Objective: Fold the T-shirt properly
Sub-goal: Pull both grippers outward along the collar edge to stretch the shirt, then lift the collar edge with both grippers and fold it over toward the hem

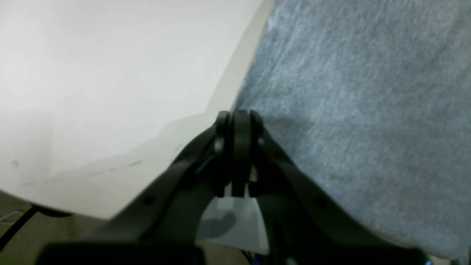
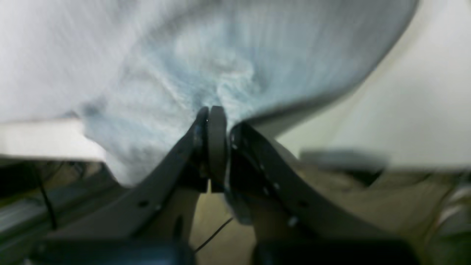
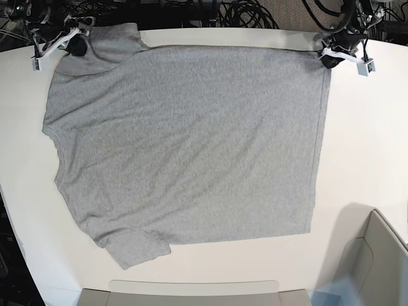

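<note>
Heather-grey T-shirt (image 3: 191, 146), plain side up

— How is your light in the base view?

— Even and bright from above. Your table (image 3: 191, 271) reads near-white, almost washed out, and the T-shirt (image 3: 191, 140) stays sharp with only faint shadow along its hem.

— And the wrist cameras?

— Your left wrist view is soft: the left gripper (image 1: 239, 121) is a dark, slightly blurred mass, and it throws a grey shadow on the table below it. Your right wrist view is worse — streaky motion blur smears the fabric (image 2: 220, 66), the right gripper (image 2: 211, 117) stays fairly legible, and the lower corners go dim and murky.
</note>
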Controlling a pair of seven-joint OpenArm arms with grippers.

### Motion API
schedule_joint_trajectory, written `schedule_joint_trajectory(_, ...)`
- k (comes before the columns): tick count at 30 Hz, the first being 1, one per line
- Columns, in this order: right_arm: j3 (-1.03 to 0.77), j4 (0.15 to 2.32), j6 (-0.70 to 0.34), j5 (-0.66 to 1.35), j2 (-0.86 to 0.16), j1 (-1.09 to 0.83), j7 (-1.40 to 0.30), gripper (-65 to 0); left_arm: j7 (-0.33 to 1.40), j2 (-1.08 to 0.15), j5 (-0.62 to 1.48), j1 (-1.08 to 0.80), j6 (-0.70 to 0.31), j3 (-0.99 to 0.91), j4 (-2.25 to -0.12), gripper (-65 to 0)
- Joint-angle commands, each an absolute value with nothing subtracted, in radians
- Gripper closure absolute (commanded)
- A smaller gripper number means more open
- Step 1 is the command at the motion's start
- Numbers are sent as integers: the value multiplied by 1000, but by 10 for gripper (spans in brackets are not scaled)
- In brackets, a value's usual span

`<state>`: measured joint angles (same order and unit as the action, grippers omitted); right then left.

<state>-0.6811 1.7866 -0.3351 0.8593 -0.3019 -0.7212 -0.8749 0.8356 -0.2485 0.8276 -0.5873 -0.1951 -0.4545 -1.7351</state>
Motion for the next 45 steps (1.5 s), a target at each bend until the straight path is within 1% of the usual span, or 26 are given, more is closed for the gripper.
schedule_joint_trajectory(1, -687, 1821, -334, 878, -315, -727, -863, 0, 816, -259, 832, -588, -197, -466, -1762, 0)
schedule_joint_trajectory(7, -687, 1890, -334, 875, -320, -719, -865, 0, 814, -257, 832, -590, -191, -467, -1874, 0)
schedule_joint_trajectory(12, -679, 1893, -334, 756, -317, -634, -871, 0, 814, -226, 829, -552, -189, -467, -1882, 0)
schedule_joint_trajectory(15, -679, 1888, -335, 739, -321, -595, -872, 0, 816, -226, 825, -521, -188, -467, -1880, 0)
schedule_joint_trajectory(17, -677, 1886, -335, 737, -340, -565, -872, 0, 816, -226, 825, -503, -188, -467, -1877, 0)
schedule_joint_trajectory(23, -601, 1831, -334, 736, -406, -479, -872, 0, 816, -226, 823, -420, -179, -467, -1877, 0)
schedule_joint_trajectory(26, -575, 1797, -334, 734, -406, -429, -872, 0, 845, -229, 823, -377, -91, -467, -1876, 0)
schedule_joint_trajectory(28, -558, 1793, -334, 714, -406, -401, -872, 0, 858, -229, 823, -349, -53, -466, -1862, 0)
schedule_joint_trajectory(32, -486, 1793, -334, 570, -392, -331, -865, 0, 866, -232, 823, -288, -53, -464, -1773, 0)
schedule_joint_trajectory(36, -455, 1793, -334, 455, -349, -260, -866, 0, 868, -248, 823, -228, -53, -461, -1719, 0)
schedule_joint_trajectory(42, -452, 1791, -334, 364, -325, -162, -869, 0, 868, -288, 823, -166, -51, -460, -1713, 0)
schedule_joint_trajectory(45, -450, 1758, -334, 344, -326, -111, -869, 0, 868, -298, 823, -133, -53, -456, -1669, 0)
